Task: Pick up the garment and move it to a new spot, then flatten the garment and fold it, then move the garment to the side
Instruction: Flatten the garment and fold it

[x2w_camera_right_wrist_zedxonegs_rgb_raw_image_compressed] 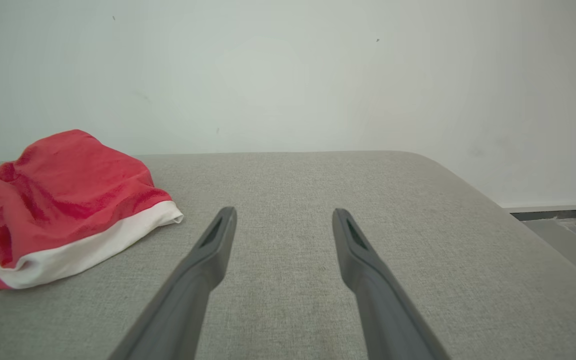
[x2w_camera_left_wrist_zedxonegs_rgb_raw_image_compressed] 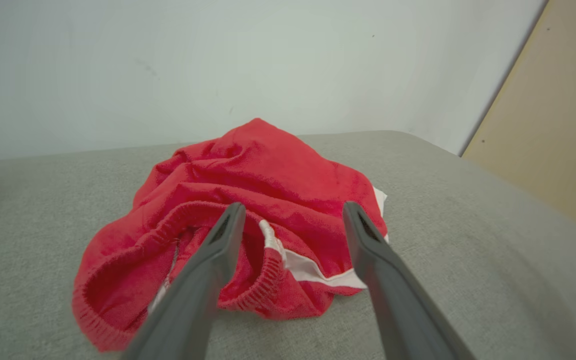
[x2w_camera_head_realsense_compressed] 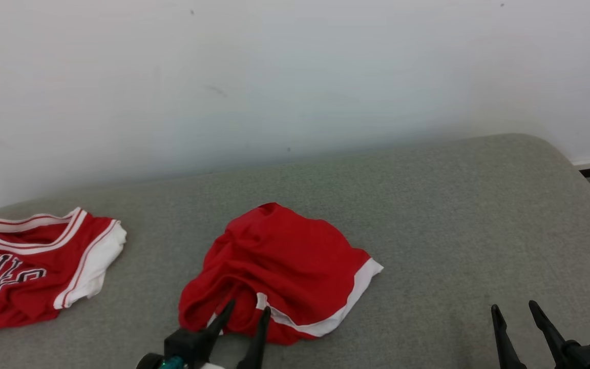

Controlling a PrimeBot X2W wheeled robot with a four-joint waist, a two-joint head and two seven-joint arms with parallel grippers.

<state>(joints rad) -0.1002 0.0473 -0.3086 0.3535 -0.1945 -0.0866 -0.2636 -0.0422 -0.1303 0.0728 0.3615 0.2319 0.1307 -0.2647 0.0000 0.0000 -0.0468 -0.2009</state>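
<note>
- Crumpled red shorts with white hem trim (x2w_camera_head_realsense_compressed: pixel 279 266) sit bunched in a heap near the middle of the grey fabric-covered worktop (x2w_camera_head_realsense_compressed: pixel 454 215), elastic waistband turned toward the robot.
- Left gripper (x2w_camera_head_realsense_compressed: pixel 248 306) is right at the near edge of that heap, its fingers (x2w_camera_left_wrist_zedxonegs_rgb_raw_image_compressed: pixel 218 250) released and spread wide.
- From the left wrist view, the gripper (x2w_camera_left_wrist_zedxonegs_rgb_raw_image_compressed: pixel 293 207) straddles the shorts (x2w_camera_left_wrist_zedxonegs_rgb_raw_image_compressed: pixel 268 170). A fold of ribbed waistband and a white stripe lie between the two fingers, but nothing is pinched.
- Whether the tips touch the cloth, I can't tell.
- Over to the right gripper (x2w_camera_head_realsense_compressed: pixel 514 306): fingers released as well, spread above bare grey fabric, well apart from the shorts.
- The right wrist view confirms it: the gripper (x2w_camera_right_wrist_zedxonegs_rgb_raw_image_compressed: pixel 284 212) has only the worktop (x2w_camera_right_wrist_zedxonegs_rgb_raw_image_compressed: pixel 288 280) under it, the shorts (x2w_camera_right_wrist_zedxonegs_rgb_raw_image_compressed: pixel 58 190) off to the side with the white hem facing this way.
- At the far left lies a red sleeveless jersey with white trim and dark lettering (x2w_camera_head_realsense_compressed: pixel 34 271), flat, clear of the shorts.
- A plain white wall (x2w_camera_head_realsense_compressed: pixel 295 77) stands behind it all.
</note>
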